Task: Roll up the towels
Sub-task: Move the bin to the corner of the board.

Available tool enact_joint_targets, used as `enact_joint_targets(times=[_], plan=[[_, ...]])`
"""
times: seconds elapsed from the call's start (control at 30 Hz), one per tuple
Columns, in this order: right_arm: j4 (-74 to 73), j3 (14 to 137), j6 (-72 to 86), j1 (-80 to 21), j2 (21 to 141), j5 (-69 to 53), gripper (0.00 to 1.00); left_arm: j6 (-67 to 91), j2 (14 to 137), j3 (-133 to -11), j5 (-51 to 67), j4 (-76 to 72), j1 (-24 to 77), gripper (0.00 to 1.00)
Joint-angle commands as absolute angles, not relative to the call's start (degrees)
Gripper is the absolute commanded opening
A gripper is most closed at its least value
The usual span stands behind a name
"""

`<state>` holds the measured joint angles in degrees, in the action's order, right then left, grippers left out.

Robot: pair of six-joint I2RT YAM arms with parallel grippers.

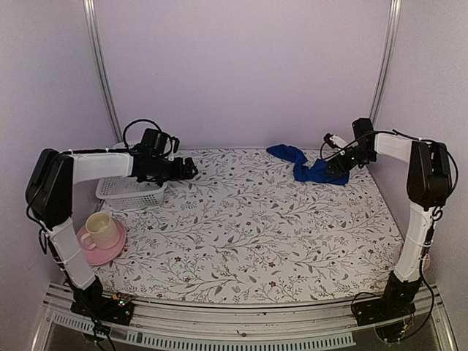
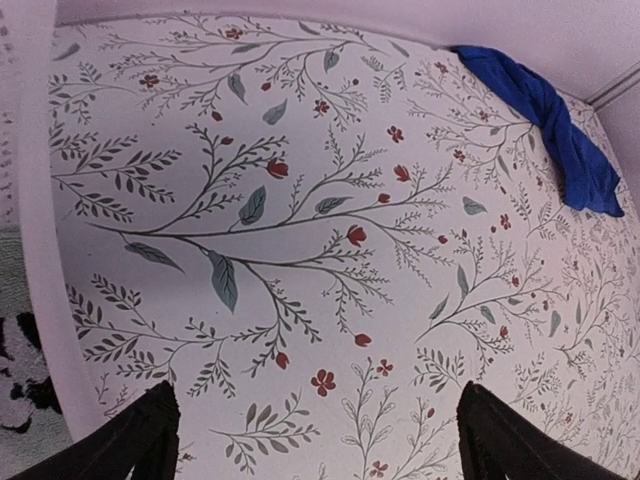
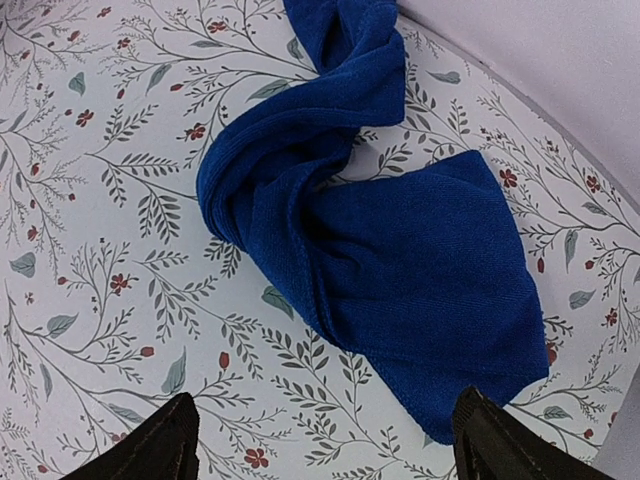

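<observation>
A royal-blue towel [image 1: 289, 153] lies crumpled and loosely twisted at the back right of the floral tablecloth [image 1: 248, 227]. My right gripper [image 1: 338, 171] hovers over its right end. In the right wrist view the towel [image 3: 400, 250] fills the middle, and its lower corner reaches down toward the right fingertip [image 3: 495, 445]. That gripper [image 3: 325, 445] is open and holds nothing. My left gripper [image 1: 191, 170] is at the back left, far from the towel, open over bare cloth [image 2: 320, 440]. Its view shows the blue towel [image 2: 560, 130] at the far upper right.
A white plastic basket [image 1: 130, 193] stands at the back left, just under my left arm. A cream cup on a pink saucer [image 1: 100, 235] sits near the left front. The back wall runs close behind the towel.
</observation>
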<state>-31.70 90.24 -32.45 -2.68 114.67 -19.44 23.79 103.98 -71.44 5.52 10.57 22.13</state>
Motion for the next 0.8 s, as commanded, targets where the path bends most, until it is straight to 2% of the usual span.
enact_joint_targets(times=[0.0, 0.3, 0.5, 0.77], plan=[[-33.77, 93.49, -33.98, -2.86, 117.86, -17.09, 0.87, 25.09, 101.52, -66.73, 1.8, 15.54, 20.95, 0.97], [-34.13, 95.77, -35.72, -3.26, 123.28, -12.09, 0.76, 25.04, 95.83, -62.2, 5.02, 13.34, 20.97, 0.97], [-34.35, 101.11, -37.04, -4.51, 128.48, -7.49, 0.62, 23.56, 95.04, -59.95, 5.99, 11.28, 24.22, 0.97], [-32.31, 101.33, -37.27, -6.25, 131.46, -1.96, 0.6, 23.72, 92.57, -55.46, 5.15, 6.4, 28.16, 0.97]])
